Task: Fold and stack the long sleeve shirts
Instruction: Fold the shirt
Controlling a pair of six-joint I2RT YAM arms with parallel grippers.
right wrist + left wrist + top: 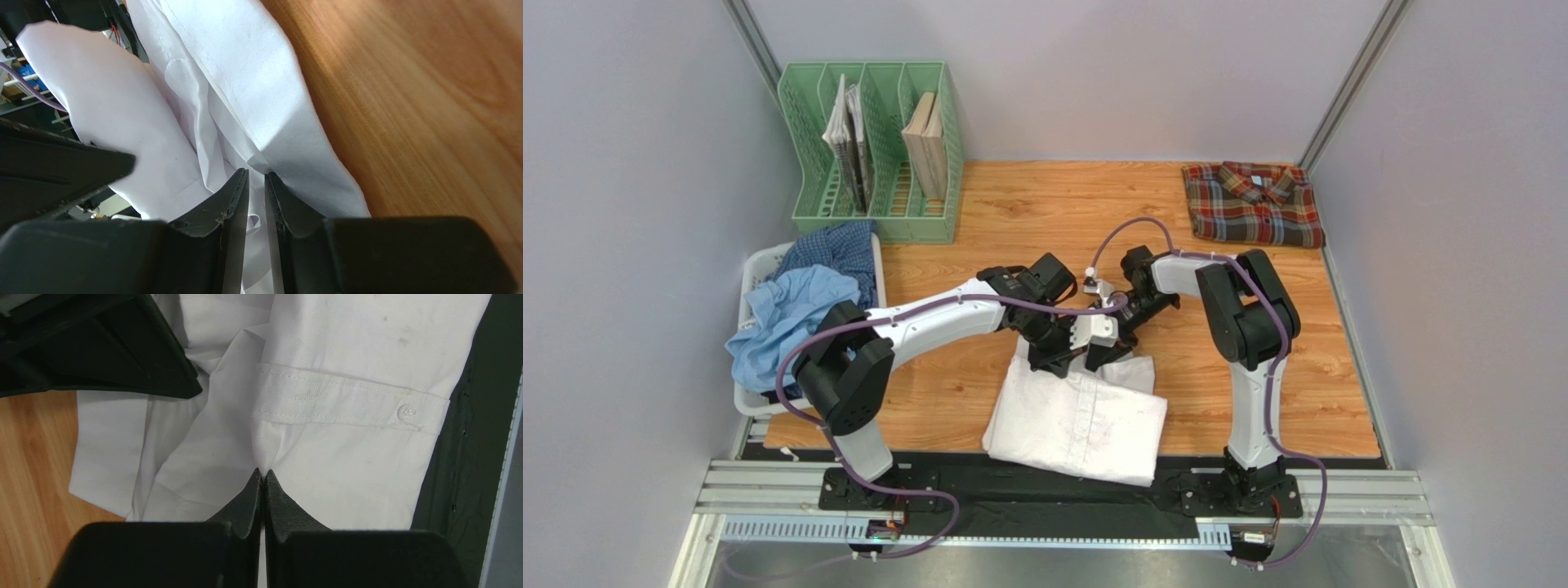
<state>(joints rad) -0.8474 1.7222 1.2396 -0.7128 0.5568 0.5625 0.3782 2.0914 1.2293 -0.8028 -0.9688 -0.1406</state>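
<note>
A plain white long sleeve shirt (1081, 423) lies partly folded near the table's front edge. Both grippers meet at its far edge. My left gripper (1059, 355) is shut on a pucker of white cloth just below the button placket (350, 404), its tips (264, 473) pressed together. My right gripper (1101, 352) is shut on a fold of the same shirt (270, 92), with cloth showing between its fingers (256, 176). A folded red-green-navy plaid shirt (1253, 203) rests at the back right corner. Light blue (787, 321) and dark blue checked (840, 251) shirts are heaped in the basket.
A white plastic basket (759, 265) sits at the table's left edge. A green file rack (873, 153) with books stands at the back left. Bare wood (1038, 208) lies between the arms and the back wall. A black strip (457, 471) borders the table's front edge.
</note>
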